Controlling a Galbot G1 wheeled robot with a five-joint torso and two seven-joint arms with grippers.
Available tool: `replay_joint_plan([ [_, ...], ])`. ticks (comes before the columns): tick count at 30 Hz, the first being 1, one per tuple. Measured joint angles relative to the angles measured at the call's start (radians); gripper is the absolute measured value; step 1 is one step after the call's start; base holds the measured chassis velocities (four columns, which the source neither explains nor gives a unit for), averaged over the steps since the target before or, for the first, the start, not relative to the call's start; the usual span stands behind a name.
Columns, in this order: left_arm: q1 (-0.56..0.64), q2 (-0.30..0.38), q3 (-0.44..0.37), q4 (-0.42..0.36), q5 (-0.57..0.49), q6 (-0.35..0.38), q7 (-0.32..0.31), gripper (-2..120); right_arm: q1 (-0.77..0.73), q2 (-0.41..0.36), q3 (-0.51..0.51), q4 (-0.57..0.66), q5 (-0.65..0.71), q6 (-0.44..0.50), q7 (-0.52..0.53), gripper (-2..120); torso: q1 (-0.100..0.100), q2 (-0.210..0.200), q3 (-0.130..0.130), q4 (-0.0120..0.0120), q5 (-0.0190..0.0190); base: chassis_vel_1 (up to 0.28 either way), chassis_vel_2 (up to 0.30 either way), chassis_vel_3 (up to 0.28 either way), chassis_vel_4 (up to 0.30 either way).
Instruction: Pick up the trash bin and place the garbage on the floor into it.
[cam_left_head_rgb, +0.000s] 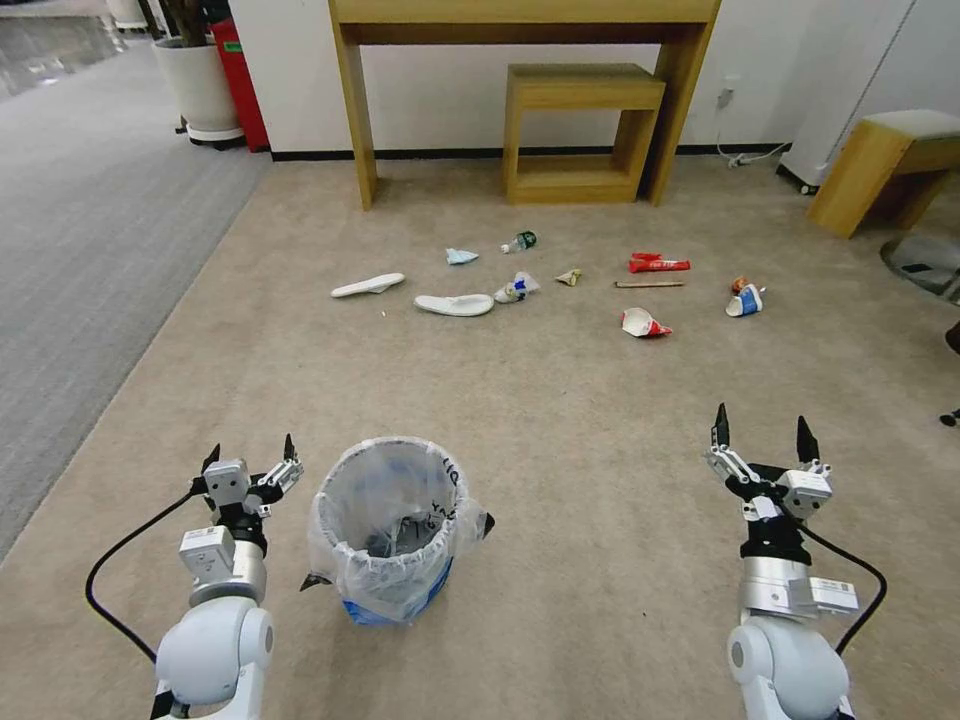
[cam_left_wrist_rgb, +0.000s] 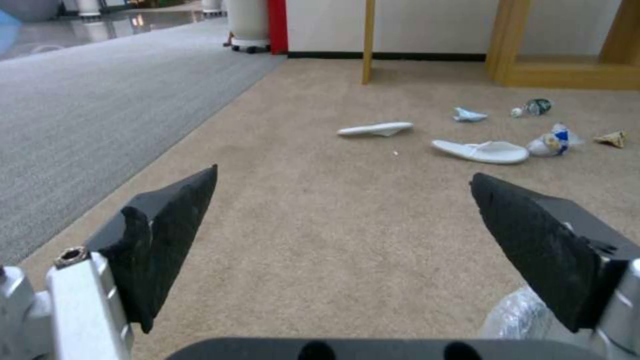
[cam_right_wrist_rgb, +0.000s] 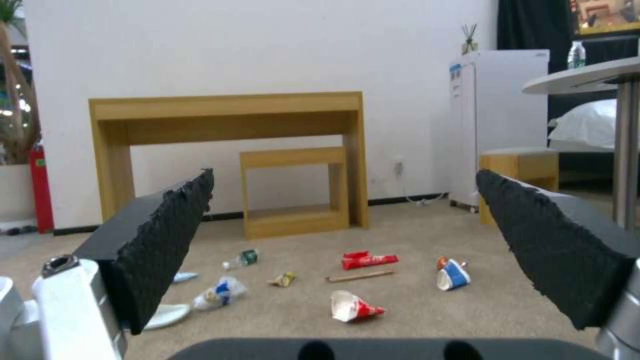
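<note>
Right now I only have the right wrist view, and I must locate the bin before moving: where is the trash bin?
Observer: The trash bin stands upright on the beige carpet just in front of the robot, nearer its left side.
Operator: Is either arm holding it?
Observer: No. The left gripper hangs open close beside it, gripping nothing; the right gripper, open too, is farther off on the bin's other side.
Operator: Any litter outside my view?
Observer: Yes, a second white slipper lies leftmost in the litter row, towards the grey carpet.
</note>
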Motion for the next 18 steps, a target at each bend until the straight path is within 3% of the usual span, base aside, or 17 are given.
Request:
replay_joint_plan([
  [18,0.002,0.000,0.000,0.004,0.002,-0.005,0.000,100,-0.004,-0.002,0.008,0.004,-0.001,-0.011,-0.012,100,0.000,0.000,0.000,0.0001,-0.0001,0.000,0.000,0.000,0.000],
])
